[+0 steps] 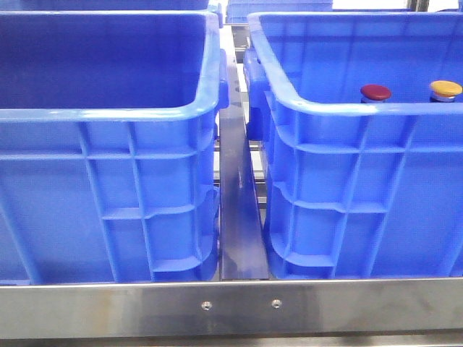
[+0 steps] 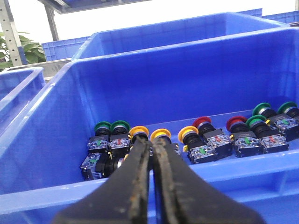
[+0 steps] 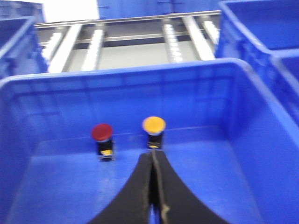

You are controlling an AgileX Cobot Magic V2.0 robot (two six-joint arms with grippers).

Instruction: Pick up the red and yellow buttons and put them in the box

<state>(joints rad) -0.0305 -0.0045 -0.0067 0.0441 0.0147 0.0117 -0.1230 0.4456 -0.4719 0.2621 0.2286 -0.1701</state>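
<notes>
A dark red button (image 1: pixel 375 92) and an orange-yellow button (image 1: pixel 445 88) stand upright in the right blue crate (image 1: pixel 347 108). In the right wrist view the red button (image 3: pixel 102 132) and the yellow button (image 3: pixel 153 125) stand side by side on the crate floor. My right gripper (image 3: pixel 152 155) is shut and empty, its tips just short of the yellow button. My left gripper (image 2: pixel 152 142) is shut and empty above the near rim of a blue crate (image 2: pixel 56 196) that holds several green, yellow and red buttons. Neither gripper shows in the front view.
The left blue crate (image 1: pixel 108 112) stands beside the right one, with a narrow grey gap (image 1: pixel 237 210) between them. A steel rail (image 1: pixel 231 307) runs along the front. Roller tracks (image 3: pixel 173 37) and more blue crates (image 3: pixel 261 28) lie beyond the right crate.
</notes>
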